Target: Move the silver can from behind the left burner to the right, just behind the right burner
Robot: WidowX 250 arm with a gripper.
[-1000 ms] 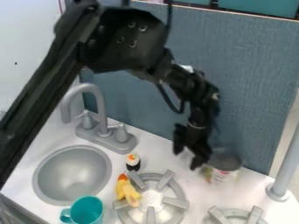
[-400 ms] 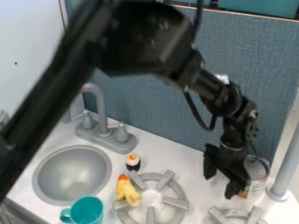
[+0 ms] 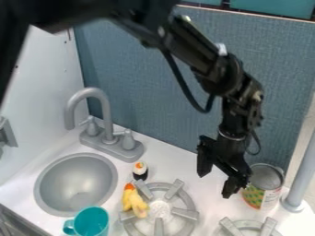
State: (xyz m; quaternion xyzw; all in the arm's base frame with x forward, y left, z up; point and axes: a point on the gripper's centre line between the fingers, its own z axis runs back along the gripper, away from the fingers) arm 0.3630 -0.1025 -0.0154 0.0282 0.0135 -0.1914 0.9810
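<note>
Now the gripper (image 3: 216,176) hangs over the white counter (image 3: 184,159), fingers spread wide and nothing between them! Just beside it stands the can (image 3: 263,190), upright, between the gripper and the gray post (image 3: 300,177).

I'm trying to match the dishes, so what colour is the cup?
The cup is teal, best seen in the camera view.

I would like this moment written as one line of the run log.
gripper: open, empty, above counter | nearest: can, upright, beside gray pole | yellow toy: at burner edge | teal cup: beside sink
</note>
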